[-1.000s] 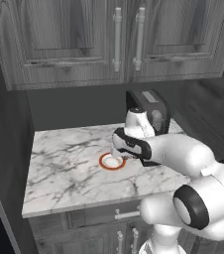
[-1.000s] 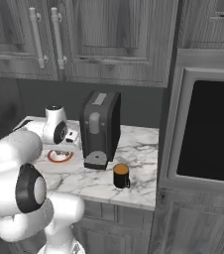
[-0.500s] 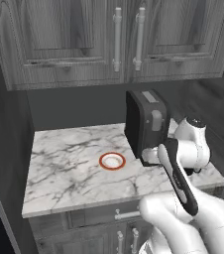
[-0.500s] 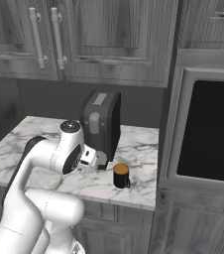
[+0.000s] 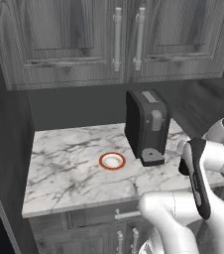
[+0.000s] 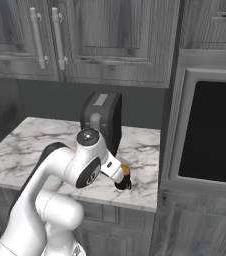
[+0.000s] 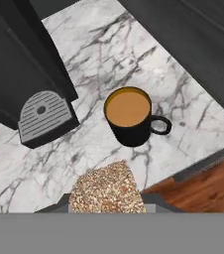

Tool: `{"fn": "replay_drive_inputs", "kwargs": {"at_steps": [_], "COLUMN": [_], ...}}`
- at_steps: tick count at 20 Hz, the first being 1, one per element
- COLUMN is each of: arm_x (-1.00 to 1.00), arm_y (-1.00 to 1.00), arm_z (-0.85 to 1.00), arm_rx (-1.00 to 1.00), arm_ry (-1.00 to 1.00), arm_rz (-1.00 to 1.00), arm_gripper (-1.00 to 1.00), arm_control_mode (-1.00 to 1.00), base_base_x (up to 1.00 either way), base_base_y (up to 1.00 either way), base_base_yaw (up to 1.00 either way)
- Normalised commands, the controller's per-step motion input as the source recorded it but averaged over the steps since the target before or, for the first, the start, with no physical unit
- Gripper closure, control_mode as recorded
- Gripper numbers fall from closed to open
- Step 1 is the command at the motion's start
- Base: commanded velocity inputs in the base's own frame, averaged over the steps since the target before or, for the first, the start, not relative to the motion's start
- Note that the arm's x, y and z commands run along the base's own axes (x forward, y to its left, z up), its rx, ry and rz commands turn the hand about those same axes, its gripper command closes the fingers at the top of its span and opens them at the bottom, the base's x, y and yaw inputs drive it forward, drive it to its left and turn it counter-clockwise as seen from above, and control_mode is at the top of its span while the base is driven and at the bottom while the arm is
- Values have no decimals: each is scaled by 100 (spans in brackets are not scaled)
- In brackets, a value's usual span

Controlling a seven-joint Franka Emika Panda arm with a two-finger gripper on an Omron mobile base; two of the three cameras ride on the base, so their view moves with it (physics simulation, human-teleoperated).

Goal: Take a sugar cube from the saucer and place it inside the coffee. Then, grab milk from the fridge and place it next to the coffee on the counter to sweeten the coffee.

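While the sugar cube sits pinched between the closed jaws of the gripper, it fills the lower middle of the hand view as a speckled tan-brown lump, raised above the counter and apart from the coffee. The coffee, a small black mug with a brown surface and its handle turned toward the counter's edge, stands upright on the white marble just beyond the cube in that view. Beside the mug, to one side, stands the black coffee machine, whose grey drip grate lies near the mug but does not touch it.

In the right base view the mug is partly hidden behind the wrist, close to the front right corner of the counter, with the machine behind it.

In the left base view the saucer, white with an orange-red rim, lies flat on the counter just left of the coffee machine, well apart from the arm. Grey wood-grain cabinets hang above.
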Motion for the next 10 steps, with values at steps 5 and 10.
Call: {"fn": "replay_drive_inputs", "kwargs": {"at_steps": [5,10], "arm_x": [55,4], "arm_y": [-66,-9], "arm_z": [9,-5], "arm_rx": [0,0], "arm_ry": [14,5], "arm_rz": [-29,0], "arm_gripper": [100,100], "arm_control_mode": [-100,-100], "base_base_x": [0,0], "base_base_y": [0,0], "base_base_yaw": [0,0]}}
